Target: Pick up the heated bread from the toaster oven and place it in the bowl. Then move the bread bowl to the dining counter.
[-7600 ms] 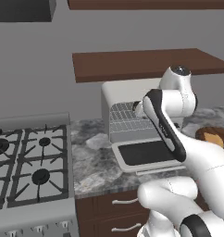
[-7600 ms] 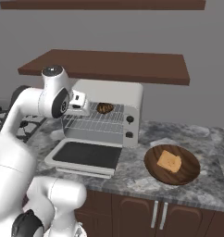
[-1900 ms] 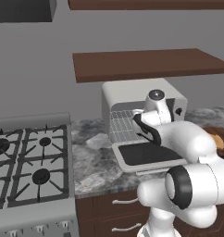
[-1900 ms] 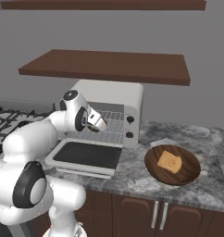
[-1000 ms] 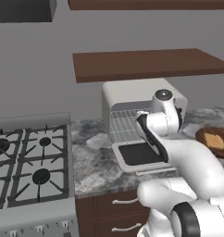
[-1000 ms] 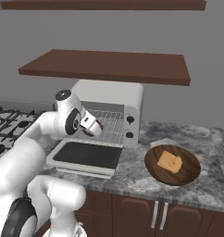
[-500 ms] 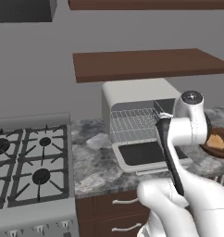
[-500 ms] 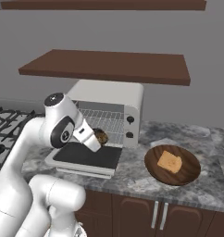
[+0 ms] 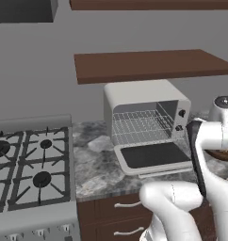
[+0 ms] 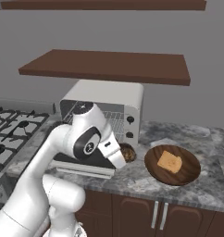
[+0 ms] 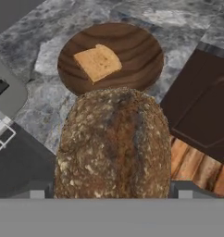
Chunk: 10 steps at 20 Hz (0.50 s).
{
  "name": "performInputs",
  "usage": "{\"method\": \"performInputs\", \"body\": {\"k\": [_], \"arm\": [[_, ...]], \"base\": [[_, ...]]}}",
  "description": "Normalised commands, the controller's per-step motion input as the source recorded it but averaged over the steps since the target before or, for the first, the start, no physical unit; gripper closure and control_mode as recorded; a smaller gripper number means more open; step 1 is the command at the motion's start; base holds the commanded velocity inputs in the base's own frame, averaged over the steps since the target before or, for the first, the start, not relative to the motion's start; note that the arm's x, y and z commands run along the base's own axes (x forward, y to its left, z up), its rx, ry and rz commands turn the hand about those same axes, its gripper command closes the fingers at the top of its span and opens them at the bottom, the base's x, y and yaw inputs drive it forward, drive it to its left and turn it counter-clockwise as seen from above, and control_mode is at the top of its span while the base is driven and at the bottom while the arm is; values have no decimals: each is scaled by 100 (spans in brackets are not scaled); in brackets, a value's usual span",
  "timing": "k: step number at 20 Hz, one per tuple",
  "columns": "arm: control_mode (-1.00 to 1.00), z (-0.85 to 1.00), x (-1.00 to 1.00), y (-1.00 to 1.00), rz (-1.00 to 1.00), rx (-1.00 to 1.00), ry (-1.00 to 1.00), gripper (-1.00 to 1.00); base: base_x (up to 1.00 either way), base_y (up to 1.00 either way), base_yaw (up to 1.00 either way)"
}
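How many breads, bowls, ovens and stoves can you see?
Bread: 2, the dark seeded loaf in the gripper and the tan slice in the bowl
Bowl: 1
Toaster oven: 1
Stove: 1
Total: 5

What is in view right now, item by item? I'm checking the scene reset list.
toaster oven: one, pale grey-white, on the wall counter, door dropped open, wire rack bare.
bowl: one, dark-brown wood, on the counter right of the oven.
toast slice: one, tan, lying in the bowl.
bread loaf: one, dark seeded brown, between the end effector's fingers, near the bowl.
stove: one, grey with black burners, left of the oven.
shelves: two, brown, above the oven.
counter: one, grey marbled.
end effector: one, white, closed on the bread loaf.
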Motion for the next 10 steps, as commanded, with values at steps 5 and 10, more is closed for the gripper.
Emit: {"method": "performInputs", "body": {"k": [5, 10], "arm": [[-100, 0, 44, -100, -5, 16, 24, 100], [-100, -1, 52, -100, 0, 20, 26, 100]], "base": [[0, 0, 0], [0, 0, 0]]}}
